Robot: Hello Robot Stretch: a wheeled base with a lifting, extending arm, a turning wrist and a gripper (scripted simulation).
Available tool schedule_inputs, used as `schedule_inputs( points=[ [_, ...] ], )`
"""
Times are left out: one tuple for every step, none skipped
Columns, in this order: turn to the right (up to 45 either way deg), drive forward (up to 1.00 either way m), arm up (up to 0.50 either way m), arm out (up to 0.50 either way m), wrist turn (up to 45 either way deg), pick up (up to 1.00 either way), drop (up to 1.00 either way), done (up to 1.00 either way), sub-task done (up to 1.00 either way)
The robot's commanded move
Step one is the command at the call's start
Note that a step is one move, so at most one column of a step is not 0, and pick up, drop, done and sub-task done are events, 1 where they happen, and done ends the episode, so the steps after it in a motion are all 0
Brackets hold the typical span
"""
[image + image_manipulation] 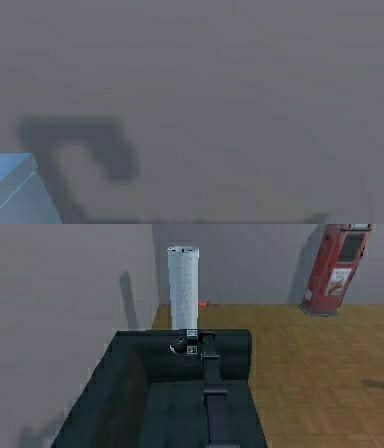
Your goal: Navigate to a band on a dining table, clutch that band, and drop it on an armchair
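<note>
The dark square arm (212, 394) is reaching across the black padded armchair (110, 394); I cannot tell whether its gripper (177, 346) is holding anything.

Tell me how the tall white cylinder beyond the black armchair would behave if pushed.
The tall white cylinder looks narrow for its height, so it would probably tip easily. Being round, it might then roll.

The forward view is closed off by a grey wall (200, 60), with a pale blue object (14, 190) at its lower left. In the arm side view, the near ground is taken up by a black armchair (120, 394), over which the arm (212, 389) is stretched. A tall white cylinder (183, 284) is seen beyond it. Open wooden floor (310, 364) is found to the right, bounded by a red cabinet (335, 269).
</note>
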Motion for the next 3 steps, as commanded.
schedule_inputs(
  points=[
    [0.0, 0.0, -0.16, 0.0, 0.0, 0.0, 0.0, 0.0, 0.0],
    [0.0, 0.0, -0.32, 0.0, 0.0, 0.0, 0.0, 0.0, 0.0],
    [0.0, 0.0, 0.0, 0.0, 0.0, 0.0, 1.0, 0.0, 0.0]
  ],
)
